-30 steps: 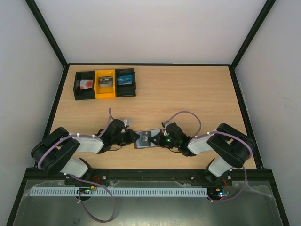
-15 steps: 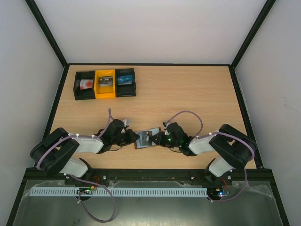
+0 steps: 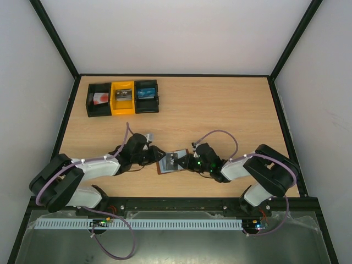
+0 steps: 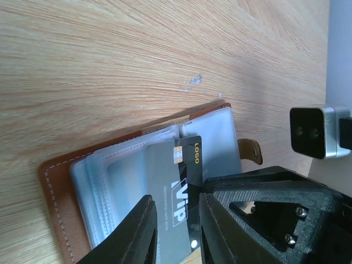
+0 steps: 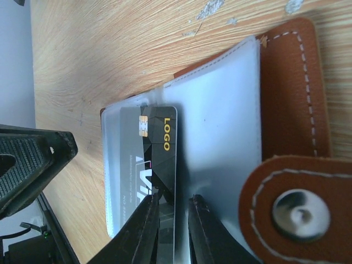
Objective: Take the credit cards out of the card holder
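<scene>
The card holder lies open on the table between my grippers, brown leather with clear pocket pages and a snap tab. A black credit card marked "LOGO" and "VIP" sticks half out from under a pocket page. No blue card shows in the holder. My left gripper is at the holder's left edge, jaws a narrow gap apart, straddling the card's near end. My right gripper is at the holder's right side, jaws a narrow gap apart over the card's edge and the page.
Three small bins stand in a row at the far left: a black one, a yellow one and another black one, each with something inside. The table's dark rim runs along the sides.
My left arm has stretched out and its wrist has swung away from the near edge, fingers still at the holder. The holder has tilted slightly. The right arm has barely moved.
</scene>
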`<state>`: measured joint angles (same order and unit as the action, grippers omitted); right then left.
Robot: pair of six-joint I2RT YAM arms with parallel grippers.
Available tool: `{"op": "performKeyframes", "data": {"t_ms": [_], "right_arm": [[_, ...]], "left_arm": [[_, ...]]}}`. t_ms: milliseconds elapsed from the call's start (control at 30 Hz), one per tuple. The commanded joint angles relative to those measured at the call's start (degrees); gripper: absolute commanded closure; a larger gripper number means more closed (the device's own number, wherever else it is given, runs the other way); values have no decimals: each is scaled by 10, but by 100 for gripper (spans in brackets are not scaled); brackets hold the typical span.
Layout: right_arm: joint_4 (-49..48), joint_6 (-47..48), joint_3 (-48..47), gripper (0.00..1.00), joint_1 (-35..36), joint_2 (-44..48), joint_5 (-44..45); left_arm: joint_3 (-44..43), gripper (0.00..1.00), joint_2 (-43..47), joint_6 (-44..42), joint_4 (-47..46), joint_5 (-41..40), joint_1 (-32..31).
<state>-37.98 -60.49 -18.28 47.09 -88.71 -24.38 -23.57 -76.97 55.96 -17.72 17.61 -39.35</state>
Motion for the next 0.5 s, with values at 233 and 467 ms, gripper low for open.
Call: {"op": "performKeyframes", "data": {"t_ms": [233,467], "right_arm": [[-26,-6,15,83,-7,-21,5],[-50,-15,17,82,-8,-33,-2]], "left_arm": [[22,90,-106,4,-83,25,-11],[54,91,-112,18,-113,19,-15]]}}
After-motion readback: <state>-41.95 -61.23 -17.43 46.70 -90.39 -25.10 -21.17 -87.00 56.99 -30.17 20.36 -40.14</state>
